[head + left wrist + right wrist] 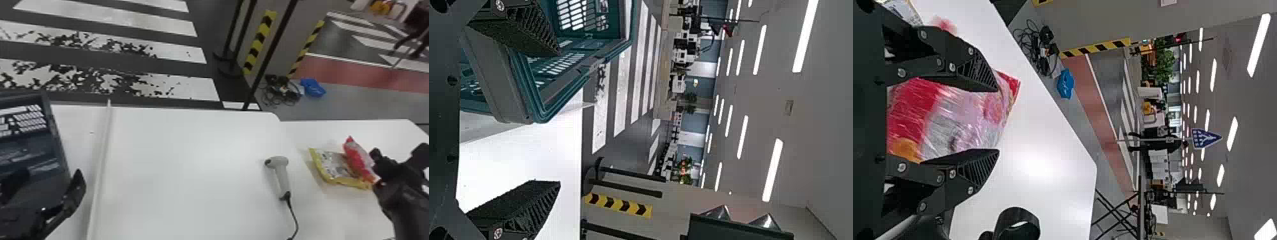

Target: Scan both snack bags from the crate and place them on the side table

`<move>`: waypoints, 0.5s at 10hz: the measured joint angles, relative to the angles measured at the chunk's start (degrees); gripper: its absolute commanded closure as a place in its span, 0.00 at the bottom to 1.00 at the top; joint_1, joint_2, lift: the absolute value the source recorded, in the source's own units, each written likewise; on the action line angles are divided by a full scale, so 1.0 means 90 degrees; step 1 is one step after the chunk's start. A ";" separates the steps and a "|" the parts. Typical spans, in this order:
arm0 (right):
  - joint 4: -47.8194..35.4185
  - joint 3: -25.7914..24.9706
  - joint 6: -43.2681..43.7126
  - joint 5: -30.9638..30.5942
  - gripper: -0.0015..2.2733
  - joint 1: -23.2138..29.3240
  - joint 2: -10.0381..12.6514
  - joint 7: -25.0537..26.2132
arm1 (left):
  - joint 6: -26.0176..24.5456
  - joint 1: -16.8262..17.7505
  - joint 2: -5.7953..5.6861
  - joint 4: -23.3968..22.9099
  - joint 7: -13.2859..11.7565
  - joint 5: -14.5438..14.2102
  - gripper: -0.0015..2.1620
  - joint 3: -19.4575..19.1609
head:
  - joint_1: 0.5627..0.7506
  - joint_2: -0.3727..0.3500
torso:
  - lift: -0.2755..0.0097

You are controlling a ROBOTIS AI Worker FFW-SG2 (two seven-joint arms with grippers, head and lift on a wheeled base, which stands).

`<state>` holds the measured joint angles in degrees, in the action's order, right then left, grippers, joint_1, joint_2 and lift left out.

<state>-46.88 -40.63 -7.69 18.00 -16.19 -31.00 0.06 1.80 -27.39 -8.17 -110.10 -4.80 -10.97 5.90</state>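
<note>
Log red snack bag [359, 161] at right of head view: tilted up on edge by yellow snack bag [335, 169], which see lying flat on side table [395, 134]. Cannot tell whether touching. Record right gripper [998, 120] as clamped on red snack bag, pressing in from opposite edges. Record left gripper [560, 117] as spread wide and empty, near crate [52, 127] at left of head view. Note scanner [282, 175] right of centre, same view.

Handling, by estimate: light, soft, slightly puffed. Expect slick film, prone to slipping under weak pressure; suspect brittle contents, so avoid hard squeezing. Grip across filled middle, never by thin corner or end seam. For setting down, lower close to tabletop, part evenly, allow for flopping onto yellow snack bag.
</note>
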 measured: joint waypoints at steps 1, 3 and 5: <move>-0.0125 -0.0022 -0.0019 0.0212 0.02 0.0069 0.0030 -0.0043 | -0.0049 -0.0043 0.0000 -0.0133 0.0006 0.0032 0.04 -0.0025 | 0.70 0.03 | 0.63; -0.0662 -0.0085 -0.0321 0.0566 0.02 0.0326 0.0144 -0.0090 | -0.0147 -0.0137 0.0000 -0.0417 0.0006 0.0097 0.04 -0.0085 | 0.70 0.03 | 0.63; -0.1427 -0.0181 -0.0980 0.0826 0.02 0.0751 0.0400 -0.0462 | -0.0199 -0.0266 0.0006 -0.0715 0.0035 0.0208 0.04 -0.0110 | 0.70 0.03 | 0.63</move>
<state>-59.72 -42.26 -16.50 25.43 -9.43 -27.40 -4.09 0.01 -29.79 -8.12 -116.54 -4.48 -9.10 4.91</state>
